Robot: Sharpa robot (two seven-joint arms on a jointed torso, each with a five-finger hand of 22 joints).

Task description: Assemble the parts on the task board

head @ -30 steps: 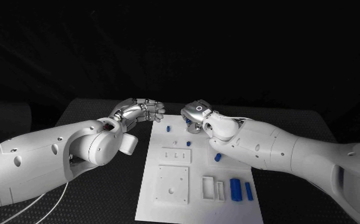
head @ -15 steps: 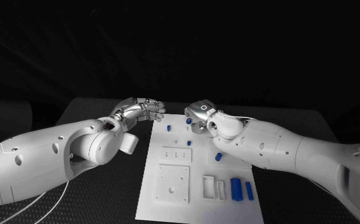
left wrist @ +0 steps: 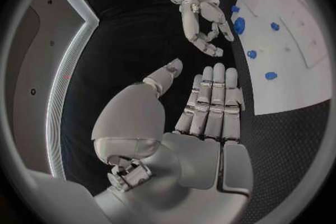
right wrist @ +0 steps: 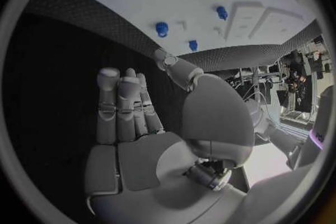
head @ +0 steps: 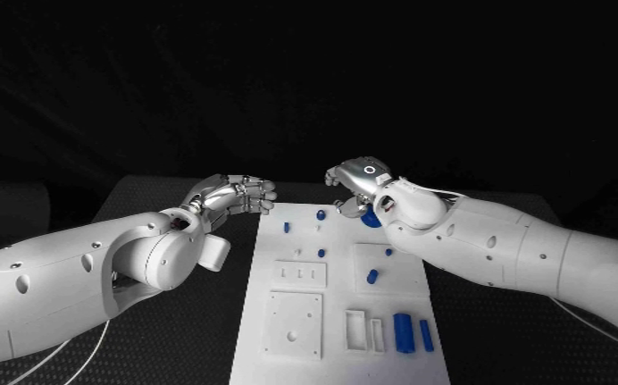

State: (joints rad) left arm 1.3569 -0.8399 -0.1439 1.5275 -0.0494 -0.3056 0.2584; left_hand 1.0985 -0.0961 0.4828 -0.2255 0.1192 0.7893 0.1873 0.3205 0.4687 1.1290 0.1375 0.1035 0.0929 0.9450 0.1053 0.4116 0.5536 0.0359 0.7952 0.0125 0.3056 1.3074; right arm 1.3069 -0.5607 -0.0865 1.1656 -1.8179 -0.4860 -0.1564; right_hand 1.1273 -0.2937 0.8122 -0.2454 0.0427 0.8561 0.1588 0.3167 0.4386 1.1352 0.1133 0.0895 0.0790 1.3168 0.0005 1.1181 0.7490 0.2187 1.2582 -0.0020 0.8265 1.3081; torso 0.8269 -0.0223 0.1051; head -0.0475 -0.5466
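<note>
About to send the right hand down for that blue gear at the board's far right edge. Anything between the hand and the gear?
Nothing visible. The right hand is open above the board's far end, and the blue gear lies just beside it on the task board, uncovered.

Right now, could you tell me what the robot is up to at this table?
It is assembling small blue parts on the white task board. At this moment neither hand holds anything: the left hand hovers beside the board's far left corner, fingers together, and the right hand is at the far right edge, next to a blue gear. Several blue pegs stand on the board, and two blue bars lie near its front.
</note>
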